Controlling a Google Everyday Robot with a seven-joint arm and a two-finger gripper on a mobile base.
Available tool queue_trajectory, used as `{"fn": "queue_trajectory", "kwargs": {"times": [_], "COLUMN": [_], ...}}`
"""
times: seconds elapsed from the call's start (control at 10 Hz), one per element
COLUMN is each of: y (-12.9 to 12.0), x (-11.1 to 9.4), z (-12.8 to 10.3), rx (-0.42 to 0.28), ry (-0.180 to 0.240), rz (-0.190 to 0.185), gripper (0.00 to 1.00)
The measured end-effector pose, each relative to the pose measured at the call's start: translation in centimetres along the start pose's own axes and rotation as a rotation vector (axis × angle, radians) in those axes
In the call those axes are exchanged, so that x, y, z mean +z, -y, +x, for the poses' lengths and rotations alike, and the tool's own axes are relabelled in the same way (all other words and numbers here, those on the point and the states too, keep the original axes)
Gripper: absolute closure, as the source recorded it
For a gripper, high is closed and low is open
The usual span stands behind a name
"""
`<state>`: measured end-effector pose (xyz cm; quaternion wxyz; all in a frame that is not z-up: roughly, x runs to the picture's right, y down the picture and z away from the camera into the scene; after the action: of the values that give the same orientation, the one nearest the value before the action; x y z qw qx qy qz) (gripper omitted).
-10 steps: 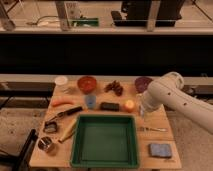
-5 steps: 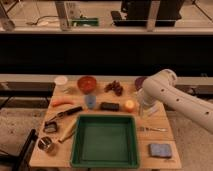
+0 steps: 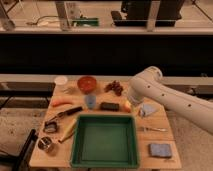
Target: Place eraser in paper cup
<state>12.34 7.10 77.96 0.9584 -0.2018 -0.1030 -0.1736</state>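
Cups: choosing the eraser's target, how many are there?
3: paper cup back-left, blue-grey cup beside eraser, metal cup front-left. Gripper right of eraser; arm may hide more.

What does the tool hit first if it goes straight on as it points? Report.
Probably the orange ball: the tool, at the end of the arm, points down at the table beside it, the eraser just past. Depth is unclear, so it may meet bare table instead.

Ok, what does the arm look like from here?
The arm is off-white: thick, smooth tubular segments, a rounded joint, small dark dots along the side, no visible cables. Its gripper sits low over the table, just right of the eraser.
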Motion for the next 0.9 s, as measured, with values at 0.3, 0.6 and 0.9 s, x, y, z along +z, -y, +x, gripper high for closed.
{"fn": "queue_trajectory", "kwargs": {"times": [0.3,0.6,0.9], "y": [2.9,4.5,4.7], "x": [1.3,2.1,3.1], "z": [-1.8,-3.1,-3.7], "rx": [-0.037,-0.051,-0.035], "ry": [0.022,0.041,0.053], "rz": [0.029,0.066,0.082], "gripper": [0.2,0.2,0.2]}}
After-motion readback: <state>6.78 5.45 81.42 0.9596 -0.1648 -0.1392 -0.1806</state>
